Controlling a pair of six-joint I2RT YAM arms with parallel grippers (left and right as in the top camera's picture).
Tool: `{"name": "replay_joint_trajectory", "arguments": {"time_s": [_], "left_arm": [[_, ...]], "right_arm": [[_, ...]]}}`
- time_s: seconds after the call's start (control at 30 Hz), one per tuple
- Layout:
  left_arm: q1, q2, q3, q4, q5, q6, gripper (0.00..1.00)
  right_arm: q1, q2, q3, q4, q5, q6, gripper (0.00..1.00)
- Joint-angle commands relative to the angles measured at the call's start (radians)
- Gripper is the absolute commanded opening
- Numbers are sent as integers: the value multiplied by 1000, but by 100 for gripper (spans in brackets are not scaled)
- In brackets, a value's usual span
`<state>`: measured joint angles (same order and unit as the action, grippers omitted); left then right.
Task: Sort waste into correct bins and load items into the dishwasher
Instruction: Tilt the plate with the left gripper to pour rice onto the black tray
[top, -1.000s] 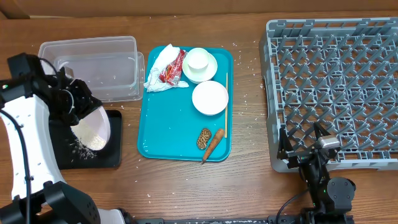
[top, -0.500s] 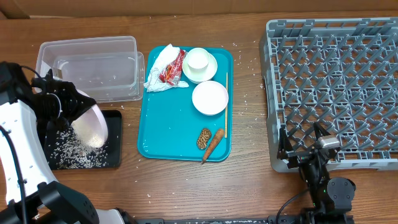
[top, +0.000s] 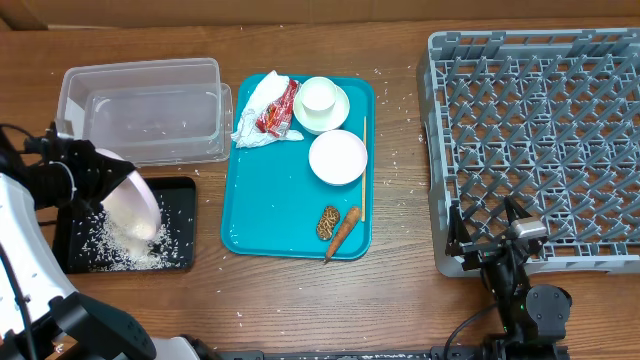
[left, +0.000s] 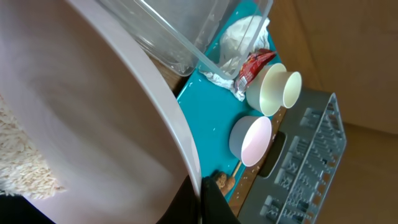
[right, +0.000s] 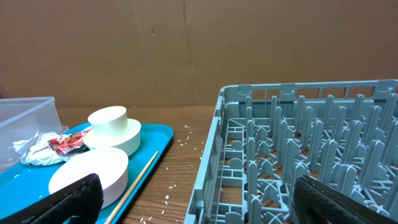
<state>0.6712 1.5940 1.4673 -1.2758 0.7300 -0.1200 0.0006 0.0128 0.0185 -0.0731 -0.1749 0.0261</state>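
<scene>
My left gripper (top: 93, 173) is shut on the rim of the large white plate (top: 131, 203) and holds it steeply tilted over the black tray (top: 181, 198). White rice (top: 115, 245) lies heaped in that tray. In the left wrist view the jaws (left: 200, 200) pinch the plate's edge (left: 93, 118), with rice (left: 18, 168) below. On the teal tray (top: 280, 215) lie a napkin (top: 257, 112), a red wrapper (top: 278, 107), a cup (top: 318, 97) in a bowl, a second bowl (top: 337, 157), a brown piece (top: 327, 222), a carrot stick (top: 343, 232) and a wooden stick (top: 365, 170). My right gripper (right: 208, 202) is open at the grey rack's front left corner (top: 450, 255).
The clear tub (top: 150, 105) stands behind the black tray, with a few grains inside. The grey rack (right: 311, 143) fills the right side. Loose rice grains lie scattered on the wood between the teal tray and the rack (top: 400, 150).
The left arm has swung left with the plate and tilted it further. Some of the rice has slid off the plate into the black tray. The right arm has not moved.
</scene>
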Motion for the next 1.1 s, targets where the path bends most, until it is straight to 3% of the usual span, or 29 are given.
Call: {"name": "replay_joint_trajectory", "arguments": {"time_s": [0.0, 0.57, 0.83, 1.07], "left_arm": [[31, -11, 16, 1, 104, 39, 4], [63, -11, 13, -55, 232, 95, 4], [64, -11, 12, 2, 142, 58, 4], [63, -10, 12, -64, 193, 76, 4]], "right_arm": [[-3, -10, -10, 4, 10, 3, 100], [-3, -10, -10, 4, 10, 3, 100], [-3, -10, -10, 4, 10, 3, 100], [-3, -10, -10, 4, 10, 3, 100]]}}
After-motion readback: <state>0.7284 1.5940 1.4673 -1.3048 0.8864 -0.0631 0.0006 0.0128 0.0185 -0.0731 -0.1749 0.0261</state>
